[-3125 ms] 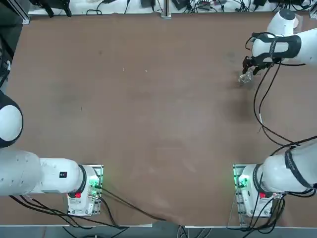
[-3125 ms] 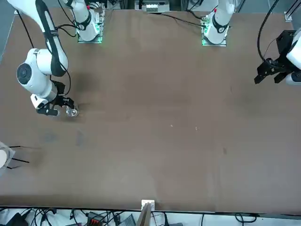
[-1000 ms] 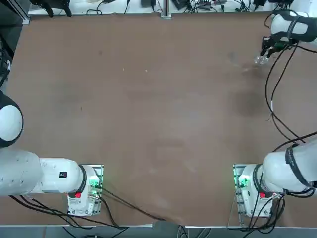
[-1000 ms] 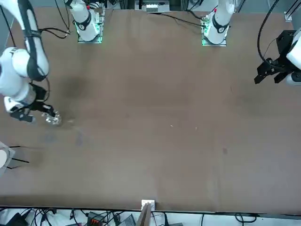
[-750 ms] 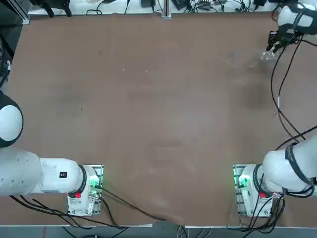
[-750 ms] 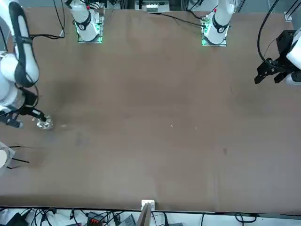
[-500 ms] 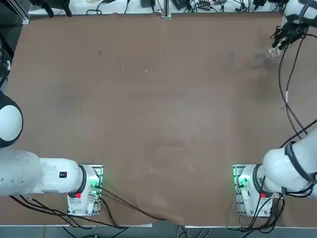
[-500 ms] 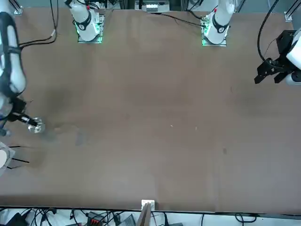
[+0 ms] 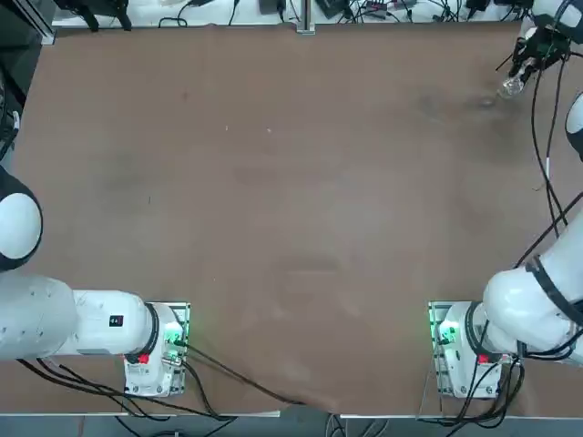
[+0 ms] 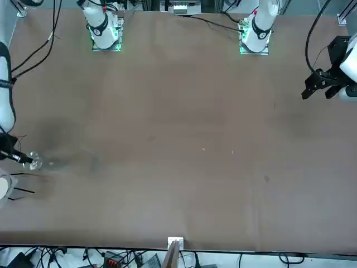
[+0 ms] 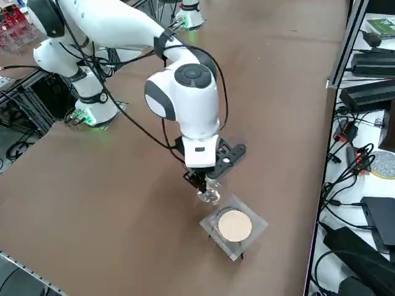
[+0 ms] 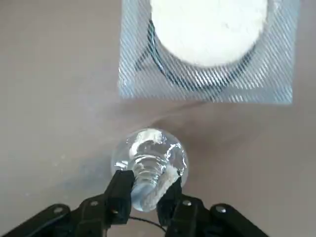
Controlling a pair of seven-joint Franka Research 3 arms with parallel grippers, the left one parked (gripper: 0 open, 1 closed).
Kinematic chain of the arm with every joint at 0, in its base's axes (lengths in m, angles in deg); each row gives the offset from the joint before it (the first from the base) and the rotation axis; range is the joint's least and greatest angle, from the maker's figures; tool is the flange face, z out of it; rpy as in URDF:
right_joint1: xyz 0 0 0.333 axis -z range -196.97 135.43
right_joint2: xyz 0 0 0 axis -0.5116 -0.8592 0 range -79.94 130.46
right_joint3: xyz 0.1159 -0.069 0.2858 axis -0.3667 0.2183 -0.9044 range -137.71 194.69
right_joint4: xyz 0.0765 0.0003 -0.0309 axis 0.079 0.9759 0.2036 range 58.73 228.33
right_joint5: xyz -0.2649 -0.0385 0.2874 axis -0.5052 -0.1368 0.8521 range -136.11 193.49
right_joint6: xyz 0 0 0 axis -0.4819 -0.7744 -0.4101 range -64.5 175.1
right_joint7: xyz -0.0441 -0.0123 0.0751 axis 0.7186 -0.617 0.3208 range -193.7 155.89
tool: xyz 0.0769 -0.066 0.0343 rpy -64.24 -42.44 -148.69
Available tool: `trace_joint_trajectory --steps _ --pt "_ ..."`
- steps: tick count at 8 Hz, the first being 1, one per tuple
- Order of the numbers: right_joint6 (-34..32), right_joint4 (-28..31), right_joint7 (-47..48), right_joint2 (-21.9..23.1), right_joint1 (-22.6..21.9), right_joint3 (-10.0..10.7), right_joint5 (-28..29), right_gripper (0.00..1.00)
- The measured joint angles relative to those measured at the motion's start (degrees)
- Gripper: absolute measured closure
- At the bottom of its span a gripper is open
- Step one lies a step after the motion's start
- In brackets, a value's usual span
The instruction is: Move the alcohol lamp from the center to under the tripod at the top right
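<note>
The alcohol lamp [image 12: 149,157], a small clear glass bulb, hangs by its neck from my right gripper [image 12: 145,190], which is shut on that neck. In the top view the lamp [image 9: 510,86] and gripper [image 9: 519,73] are at the table's far right corner. The tripod [image 11: 234,226] carries a square wire mesh with a round whitish disc, seen close ahead in the wrist view [image 12: 207,44]. The lamp [image 11: 208,196] hangs beside the mesh's near edge, not under it. In the front view the lamp [image 10: 34,162] is just above the tripod [image 10: 5,187] at the picture's left edge.
The table's right edge [image 11: 327,80] runs close past the tripod, with black boxes and cables [image 11: 364,92] on the floor beyond it. The arm's own black cables [image 9: 547,164] trail over the table's right side. The right arm's base [image 9: 460,350] stands at the near edge.
My right gripper has carried the lamp further toward the far right corner, from over open table to right beside the tripod. It has closed on the neck.
</note>
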Motion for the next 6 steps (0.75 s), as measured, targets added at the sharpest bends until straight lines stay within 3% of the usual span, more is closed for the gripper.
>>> trace_joint_trajectory --steps 3,6 --pt "-0.59 -6.72 0.26 -4.95 0.63 -0.01 1.44 0.71" --pt "-0.56 -7.84 0.32 -7.89 2.01 0.0 3.82 0.71"
